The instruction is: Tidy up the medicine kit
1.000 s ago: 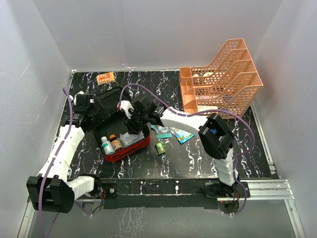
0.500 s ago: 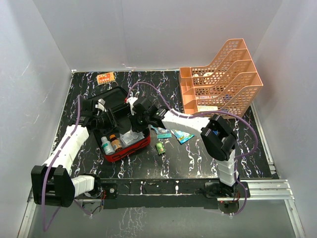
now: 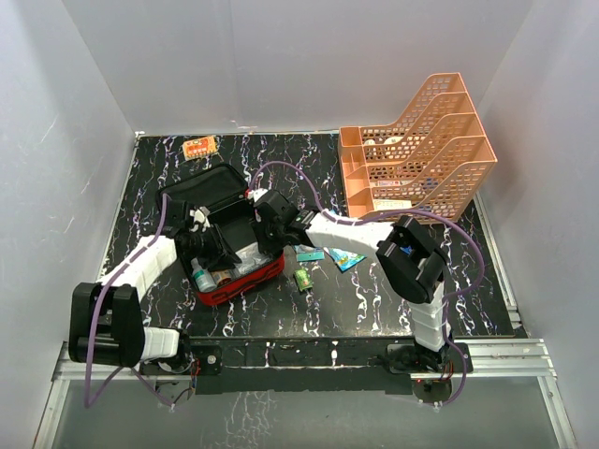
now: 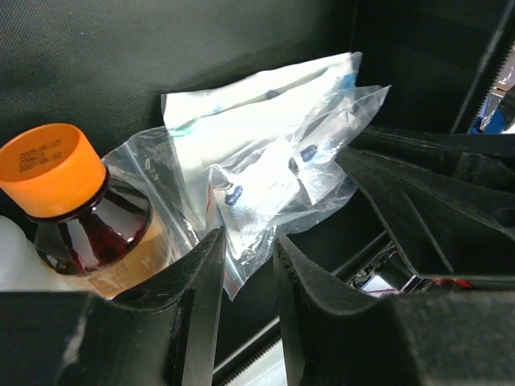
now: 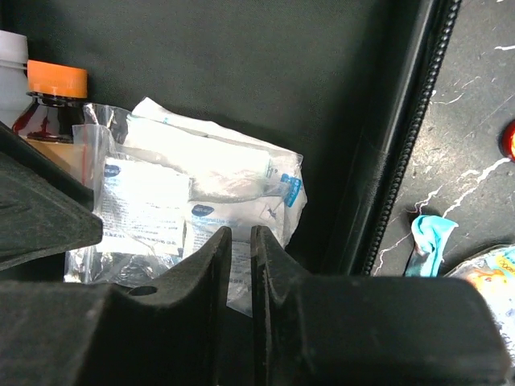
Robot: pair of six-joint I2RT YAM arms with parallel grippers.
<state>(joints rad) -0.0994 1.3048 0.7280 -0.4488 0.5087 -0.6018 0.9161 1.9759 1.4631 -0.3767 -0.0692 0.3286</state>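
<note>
While the right gripper (image 5: 240,237) hung clenched over the bag (image 5: 161,201) in the kit (image 3: 243,281), the left gripper (image 4: 247,241) straddled the bag's corner. Whether it pinched was unclear.

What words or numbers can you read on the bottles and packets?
Nothing here can be read for sure.
Orange cap of the brown bottle: three short lines of tiny printed digits, too blurred to quote.
White packets in the clear bag: a blue logo and small print, too small to read.
Teal packets on the table: colourful print, too small to read.
</note>
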